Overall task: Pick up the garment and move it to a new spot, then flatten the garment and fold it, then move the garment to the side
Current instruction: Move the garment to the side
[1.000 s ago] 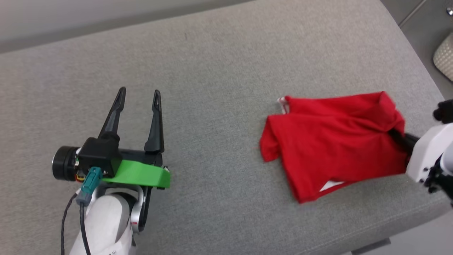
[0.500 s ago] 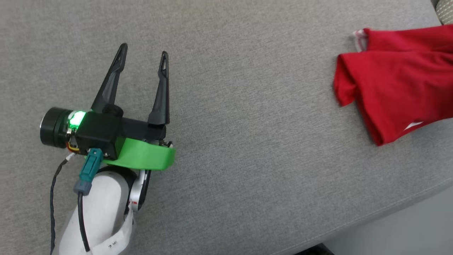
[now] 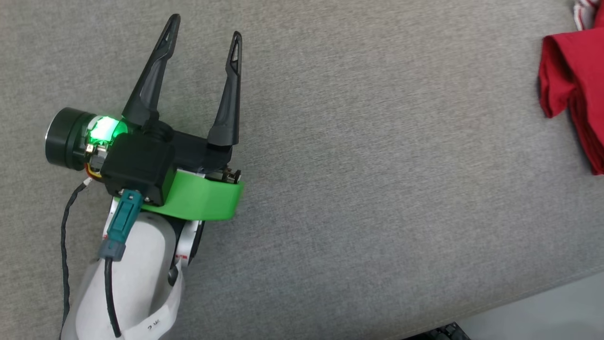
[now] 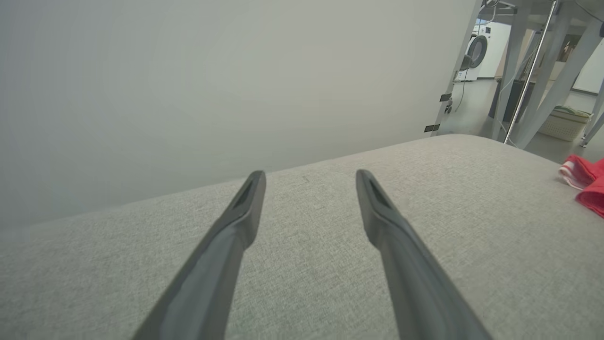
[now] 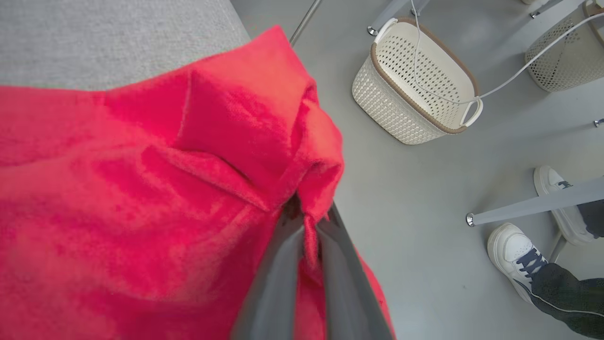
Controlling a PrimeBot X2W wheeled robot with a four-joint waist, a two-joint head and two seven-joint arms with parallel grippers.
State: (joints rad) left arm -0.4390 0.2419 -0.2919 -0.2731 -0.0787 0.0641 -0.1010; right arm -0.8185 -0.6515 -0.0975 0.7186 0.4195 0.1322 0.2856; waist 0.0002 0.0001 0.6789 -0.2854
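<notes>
The right gripper [image 5: 309, 219] is pressed together on a bunched fold of the garment [image 5: 141, 189]. In the right wrist view its two dark fingers [image 5: 276, 278] come together from the bottom edge, with a thin tongue of red cloth caught between them. The pinched corner sticks out past the edge of the grey cushion [image 5: 118, 38], over the floor. From this close it is hard to say whether the rest of the cloth lies on the cushion or hangs a little off it. Beyond the cloth, a cream perforated basket [image 5: 415, 89] stands on the grey floor with a white cable [image 5: 495, 89] running across it. A second basket [image 5: 566, 52] stands at the upper right corner. A person's white shoe [image 5: 514, 255] and dark trouser leg sit near a slanted metal leg [image 5: 533, 205].

The left gripper [image 3: 205, 26] is spread wide and holds nothing, its fingers pointing up the head view over bare cushion. A green light glows on its wrist camera [image 3: 101, 130], above a green band [image 3: 207, 200]. From the head, the garment shows as a red fold at the far right edge, well apart from the left gripper. A bit of what looks like white-and-red striped trim [image 3: 583, 12] peeks out at its top. The left wrist view looks along the cushion to a pale wall [image 4: 236, 85].
</notes>
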